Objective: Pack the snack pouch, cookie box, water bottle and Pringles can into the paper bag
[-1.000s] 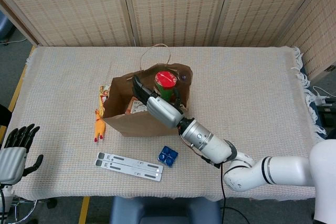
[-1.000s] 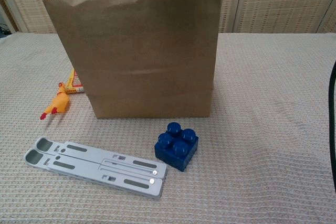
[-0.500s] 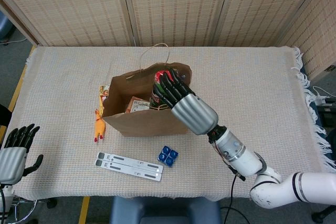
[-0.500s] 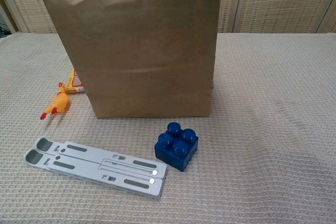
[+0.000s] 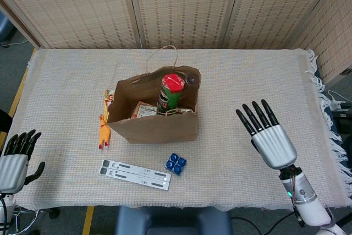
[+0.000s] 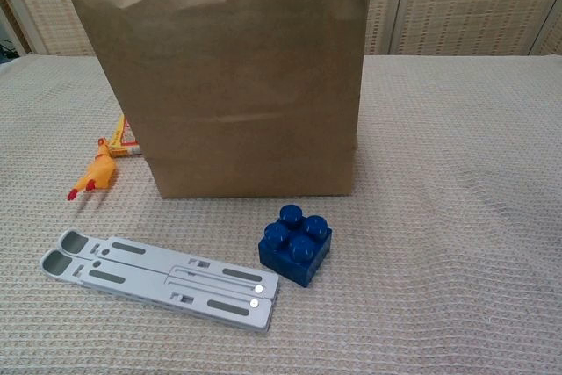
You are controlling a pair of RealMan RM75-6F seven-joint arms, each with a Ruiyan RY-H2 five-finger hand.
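Brown paper bag (image 5: pixel 154 116) stands mid-worktop, thin and easily crushed, best steadied by its rim or twine handle. Inside, the Pringles can (image 5: pixel 170 93) stands upright: light, stiff cardboard, smooth, best gripped around its body below the red lid. A flat box (image 5: pixel 144 111) lies beside it. The right robot hand (image 5: pixel 269 138) hovers spread and empty well right; the left robot hand (image 5: pixel 14 160) hovers over the worktop's left edge with fingers apart, holding nothing.

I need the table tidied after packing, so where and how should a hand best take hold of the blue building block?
Probably from above, pinching the two opposite flat side walls of the blue building block. It sits studs-up and turned at an angle, apart from the grey folding stand on its left, so the sides are free while the studded top offers no flat hold.
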